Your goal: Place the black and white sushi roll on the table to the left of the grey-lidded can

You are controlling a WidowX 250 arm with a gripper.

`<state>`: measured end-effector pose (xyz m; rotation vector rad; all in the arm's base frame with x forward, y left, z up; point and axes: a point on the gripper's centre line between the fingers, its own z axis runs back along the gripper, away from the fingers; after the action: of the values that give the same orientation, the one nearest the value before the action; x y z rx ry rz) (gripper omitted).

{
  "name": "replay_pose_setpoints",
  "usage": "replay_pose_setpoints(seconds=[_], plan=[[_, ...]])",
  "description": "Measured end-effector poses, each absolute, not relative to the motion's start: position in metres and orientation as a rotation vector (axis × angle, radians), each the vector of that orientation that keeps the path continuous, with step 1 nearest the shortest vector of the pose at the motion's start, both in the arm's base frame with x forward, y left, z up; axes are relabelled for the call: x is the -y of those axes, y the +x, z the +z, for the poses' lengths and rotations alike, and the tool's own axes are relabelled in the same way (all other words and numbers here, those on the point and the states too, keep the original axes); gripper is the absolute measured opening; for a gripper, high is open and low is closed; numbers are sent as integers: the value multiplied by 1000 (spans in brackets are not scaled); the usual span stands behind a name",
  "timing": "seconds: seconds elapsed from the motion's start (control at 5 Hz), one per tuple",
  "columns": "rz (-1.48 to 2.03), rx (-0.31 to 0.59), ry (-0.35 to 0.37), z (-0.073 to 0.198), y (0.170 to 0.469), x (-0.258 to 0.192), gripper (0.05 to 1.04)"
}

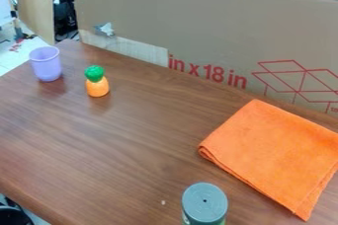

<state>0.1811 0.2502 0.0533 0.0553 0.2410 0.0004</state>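
Gray-lidded can (204, 203), wooden table (119, 140), cardboard wall (218, 26)

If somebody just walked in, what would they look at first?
Probably the big folded orange cloth, bright on the right side of the brown table. Next might come the little orange toy with its green top, at the far left beside a pale purple cup.

A brown table (119, 145) spans the frame. Along its far edge stands cardboard (198, 26) with red print, silver tape (105, 29) stuck on at upper left, near a wooden panel (35, 4) and pale floor (10, 54).
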Motion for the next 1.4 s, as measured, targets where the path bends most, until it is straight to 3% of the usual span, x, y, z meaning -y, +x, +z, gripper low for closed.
replay_pose_setpoints(seconds=[0.4, 0.6, 0.8, 1.0, 1.2, 1.4], plan=[[23, -257, 26, 41, 184, -256, 1001], [21, -273, 0, 31, 184, -255, 946], [33, -268, -8, 26, 186, -254, 697], [44, -196, -7, 38, 195, -251, 639], [-2, -58, 39, 84, 219, -232, 639], [-103, 48, 41, 120, 245, -191, 639]])
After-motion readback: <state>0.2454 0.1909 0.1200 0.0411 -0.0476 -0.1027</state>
